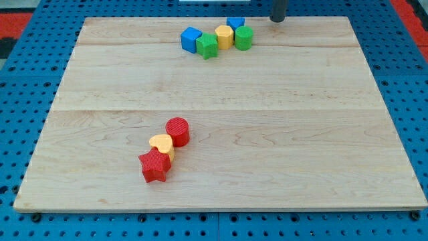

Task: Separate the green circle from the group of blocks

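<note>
The green circle (243,38) sits at the right end of a cluster near the view's top edge of the wooden board (221,114). It touches a yellow block (224,36) on its left and a blue block (235,24) just above. Left of these are a green star (207,46) and a blue cube (191,39). My tip (277,20) is at the board's top edge, up and to the right of the green circle, a short gap away from it.
A second group lies lower left of centre: a red circle (178,131), a yellow heart (162,144) and a red star (154,165), touching in a diagonal line. A blue pegboard surface surrounds the board.
</note>
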Robot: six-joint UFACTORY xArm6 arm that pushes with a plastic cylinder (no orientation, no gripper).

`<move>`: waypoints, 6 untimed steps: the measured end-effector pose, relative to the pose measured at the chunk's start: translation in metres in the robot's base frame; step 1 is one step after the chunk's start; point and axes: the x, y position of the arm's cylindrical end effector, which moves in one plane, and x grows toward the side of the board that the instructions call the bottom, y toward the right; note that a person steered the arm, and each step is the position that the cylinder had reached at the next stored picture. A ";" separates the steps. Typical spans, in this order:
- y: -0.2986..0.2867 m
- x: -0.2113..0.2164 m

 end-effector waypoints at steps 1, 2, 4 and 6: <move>0.003 0.001; 0.021 0.006; -0.047 0.013; -0.067 0.077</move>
